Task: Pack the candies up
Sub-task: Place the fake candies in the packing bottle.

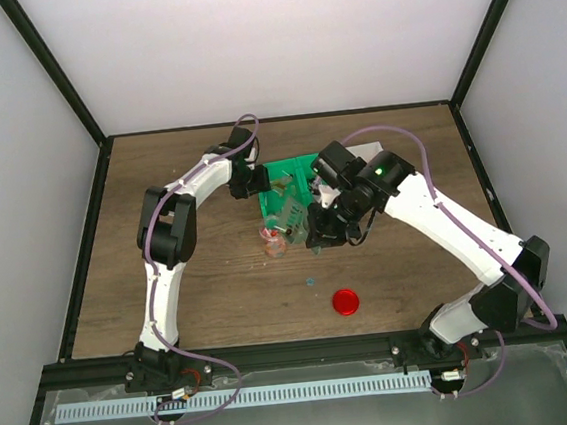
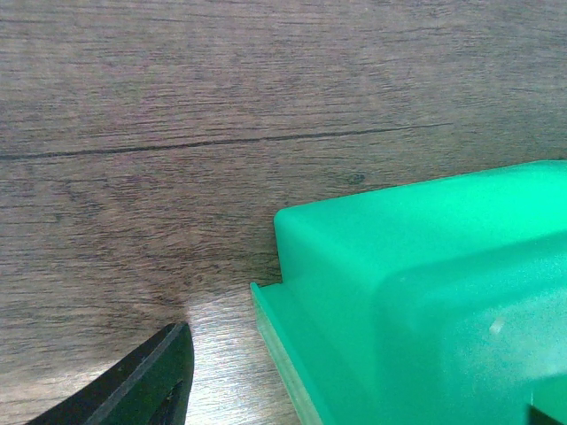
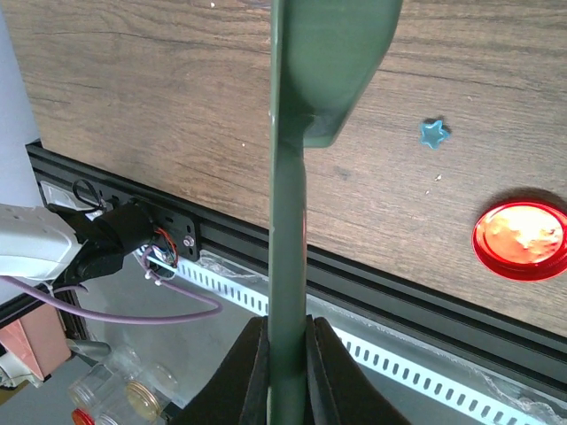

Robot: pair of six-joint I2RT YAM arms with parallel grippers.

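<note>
A green tray [image 1: 295, 174] sits mid-table. A small clear jar [image 1: 274, 239] stands at its near edge, with orange-red bits that look like candies inside; I cannot make them out singly. My right gripper [image 1: 318, 231] hovers right of the jar, shut on the handle of a dark green scoop [image 3: 330, 71]; its fingers [image 3: 326, 363] clamp the handle. One blue star-shaped sweet [image 3: 433, 133] lies loose on the wood. My left gripper [image 1: 256, 182] is at the tray's left corner [image 2: 416, 292], open; one finger [image 2: 142, 385] stands apart from the rim.
The round red lid [image 1: 345, 301] lies on the wood near the front, right of centre, and shows in the right wrist view [image 3: 521, 239]. The black frame rail [image 1: 297, 350] runs along the table's near edge. Grey walls enclose the table.
</note>
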